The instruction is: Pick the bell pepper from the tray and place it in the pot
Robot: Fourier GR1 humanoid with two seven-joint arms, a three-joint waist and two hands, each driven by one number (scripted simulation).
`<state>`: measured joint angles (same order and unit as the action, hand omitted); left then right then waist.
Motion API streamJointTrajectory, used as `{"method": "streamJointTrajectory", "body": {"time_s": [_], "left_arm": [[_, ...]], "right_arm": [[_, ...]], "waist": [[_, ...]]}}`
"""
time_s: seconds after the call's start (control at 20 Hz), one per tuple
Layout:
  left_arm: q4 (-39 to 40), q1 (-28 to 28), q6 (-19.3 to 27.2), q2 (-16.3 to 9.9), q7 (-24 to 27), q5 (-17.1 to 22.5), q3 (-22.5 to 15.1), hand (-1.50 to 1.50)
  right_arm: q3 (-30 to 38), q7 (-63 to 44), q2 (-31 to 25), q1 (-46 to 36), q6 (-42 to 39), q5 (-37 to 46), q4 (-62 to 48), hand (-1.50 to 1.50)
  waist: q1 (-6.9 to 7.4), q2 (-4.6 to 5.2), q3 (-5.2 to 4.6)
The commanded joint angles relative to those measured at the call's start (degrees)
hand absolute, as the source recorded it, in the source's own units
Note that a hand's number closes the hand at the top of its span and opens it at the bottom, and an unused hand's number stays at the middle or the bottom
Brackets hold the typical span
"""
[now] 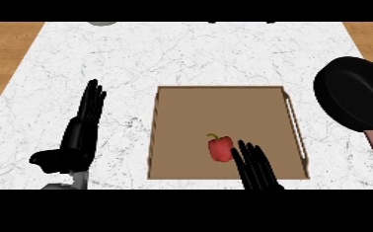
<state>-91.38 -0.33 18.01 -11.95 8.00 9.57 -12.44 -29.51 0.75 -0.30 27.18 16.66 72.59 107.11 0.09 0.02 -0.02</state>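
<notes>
A red bell pepper (219,148) with a green stem lies in the near part of a brown wooden tray (218,107). My right hand (255,167) comes in over the tray's front edge, fingers straight and open, just right of the pepper and touching or nearly touching its side. A black pot (348,94) sits at the right edge of the view, partly cut off. My left hand (82,130) rests open on the counter to the left of the tray, fingers pointing away.
The white marble counter (189,53) stretches beyond the tray, with wooden floor showing at both far corners. A grey object (102,23) peeks in at the top edge, left of centre.
</notes>
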Motion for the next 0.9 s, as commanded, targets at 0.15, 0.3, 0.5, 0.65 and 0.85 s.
{"method": "streamJointTrajectory", "body": {"time_s": [0.15,0.3,0.5,0.65,0.85], "left_arm": [[-0.35,-0.45,-1.31,2.09,-1.66,-1.86,1.68,0.00],[6.36,-2.96,-2.99,3.59,2.48,-2.18,3.28,0.00],[1.00,0.48,-4.01,3.15,0.54,-3.22,4.01,0.00],[1.71,-1.60,-4.37,3.79,-1.51,-3.54,4.79,0.00],[-0.41,-1.08,-4.25,4.66,-3.19,-4.45,5.03,0.00]], "right_arm": [[2.64,-1.61,-0.41,-7.80,0.45,-2.55,-7.46,-1.50],[-1.42,-6.82,0.28,-10.44,3.52,-0.91,-10.87,-1.50],[2.34,-5.77,0.28,-14.89,0.72,-2.57,-12.23,-1.50],[2.11,-5.91,0.28,-17.28,4.48,-3.70,-18.48,-1.50],[2.35,-8.49,0.27,-20.64,3.34,-6.05,-18.46,-1.50]], "waist": [[-0.09,-0.05,0.03],[-0.19,-0.02,0.02],[-0.08,-0.05,0.02],[-0.08,-0.03,0.03],[-0.04,-0.04,0.03]]}}
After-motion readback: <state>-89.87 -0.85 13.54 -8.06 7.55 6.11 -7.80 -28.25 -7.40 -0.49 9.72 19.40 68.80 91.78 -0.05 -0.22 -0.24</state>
